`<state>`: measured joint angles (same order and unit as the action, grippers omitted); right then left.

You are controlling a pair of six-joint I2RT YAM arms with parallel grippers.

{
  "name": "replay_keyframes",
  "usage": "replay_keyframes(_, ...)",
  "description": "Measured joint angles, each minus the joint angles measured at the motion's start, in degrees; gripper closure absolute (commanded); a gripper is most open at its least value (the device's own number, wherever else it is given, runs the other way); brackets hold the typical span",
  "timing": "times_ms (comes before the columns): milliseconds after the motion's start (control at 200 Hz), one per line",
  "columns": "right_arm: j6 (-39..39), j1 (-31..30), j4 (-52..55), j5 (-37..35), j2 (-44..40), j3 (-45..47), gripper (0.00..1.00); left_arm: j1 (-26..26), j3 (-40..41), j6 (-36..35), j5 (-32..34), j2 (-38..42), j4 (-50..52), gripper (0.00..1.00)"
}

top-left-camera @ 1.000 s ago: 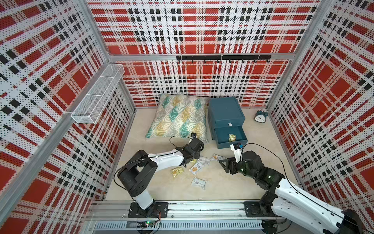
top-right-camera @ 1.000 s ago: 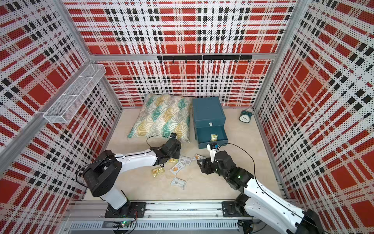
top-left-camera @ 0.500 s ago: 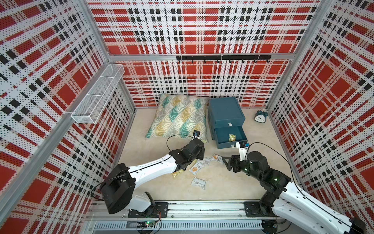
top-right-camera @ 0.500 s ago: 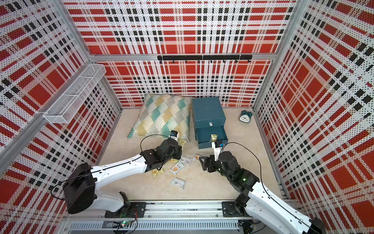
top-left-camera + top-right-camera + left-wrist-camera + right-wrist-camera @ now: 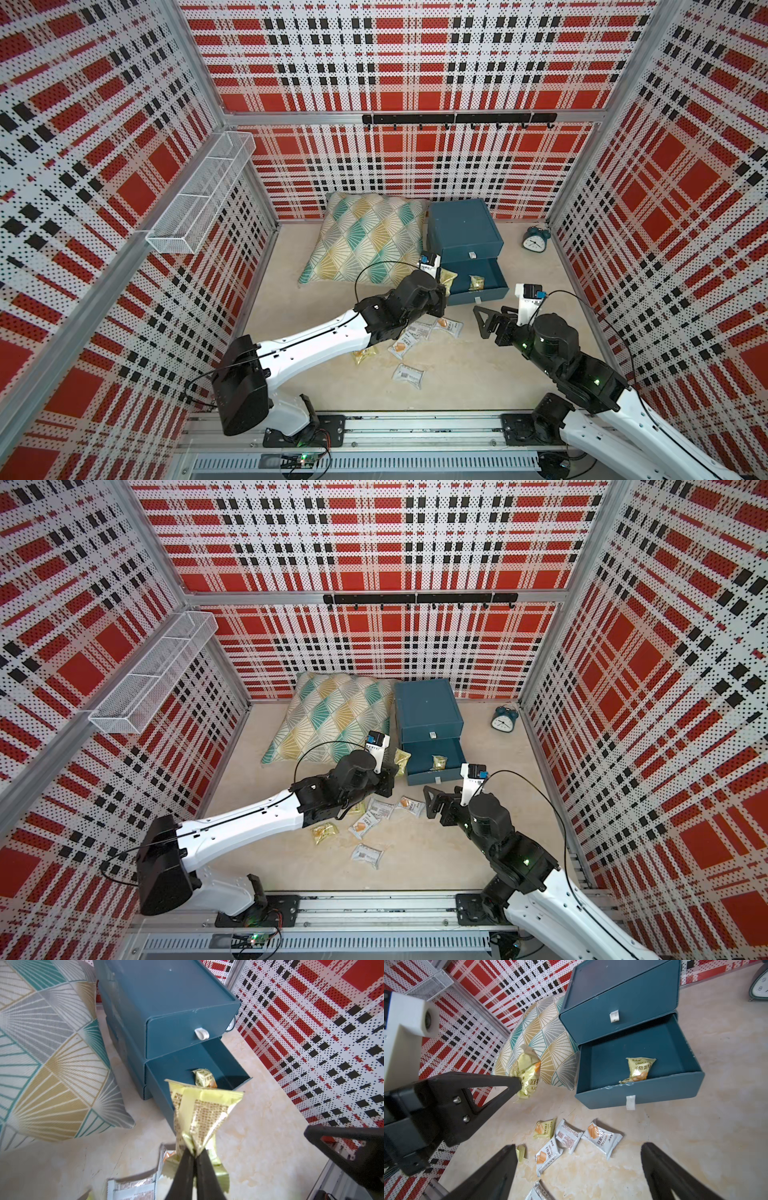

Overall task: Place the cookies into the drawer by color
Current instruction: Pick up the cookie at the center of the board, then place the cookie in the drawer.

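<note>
Pinching a crinkled yellow foil cookie packet (image 5: 199,1113) by one end, the left gripper (image 5: 194,1157) has its black fingers closed tight, holding it just beside the open drawer of the dark teal plastic drawer chest (image 5: 461,226), where a second yellow packet (image 5: 638,1069) lies. The right gripper (image 5: 579,1146) gapes wide and empty near loose white packets (image 5: 602,1140) on the beige floor (image 5: 316,299)

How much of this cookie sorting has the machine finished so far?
Barely started. One yellow packet lies in the open drawer. The left fingers pinch a second yellow packet in the air beside that drawer. The right fingers are open and empty. White packets and loose yellow packets lie unsorted on the floor.
</note>
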<state>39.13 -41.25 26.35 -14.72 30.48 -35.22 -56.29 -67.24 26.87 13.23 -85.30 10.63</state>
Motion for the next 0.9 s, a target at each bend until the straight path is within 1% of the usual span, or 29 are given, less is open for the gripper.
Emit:
replay_keyframes(120,1.3,0.0,0.8,-1.2,-0.7,0.0,0.0,0.0,-3.8,-0.5,-1.0,-4.9,-0.2,0.91)
replay_keyframes(366,2.2,0.0,0.7,-0.5,-3.1,0.6,0.0,1.3,-9.7,-1.4,-4.3,-13.4,-0.5,0.9)
replay_keyframes(416,2.3,0.0,0.7,-0.5,-3.4,0.9,0.0,1.9,-10.6,-1.4,-5.2,-14.6,-0.7,0.89)
replay_keyframes(466,2.4,0.0,0.7,-0.5,-3.5,1.1,0.0,2.5,-11.3,-1.5,-5.7,-15.6,-0.8,0.82)
replay_keyframes(526,2.6,0.0,0.7,-0.4,-3.5,1.3,0.0,3.3,-11.7,-1.4,-6.7,-16.4,-0.9,0.65)
replay_keyframes(561,2.6,0.0,0.7,-0.3,-3.5,1.3,0.0,3.7,-11.7,-1.5,-7.0,-16.6,-0.9,0.57)
replay_keyframes(621,2.8,0.0,0.7,-0.2,-3.5,1.4,0.0,4.2,-11.7,-0.9,-7.8,-16.7,-0.8,0.47)
replay_keyframes(666,2.9,0.0,0.7,-0.1,-3.4,1.4,0.0,4.5,-11.7,-1.1,-8.1,-16.7,-1.0,0.42)
replay_keyframes(762,3.1,0.0,0.7,0.4,-3.2,1.7,0.0,4.7,-11.1,-0.8,-8.4,-16.2,-1.3,0.36)
replay_keyframes(902,3.3,0.0,0.3,1.0,-1.2,2.0,0.0,4.7,-6.6,-0.3,-8.6,-11.8,-1.9,0.28)
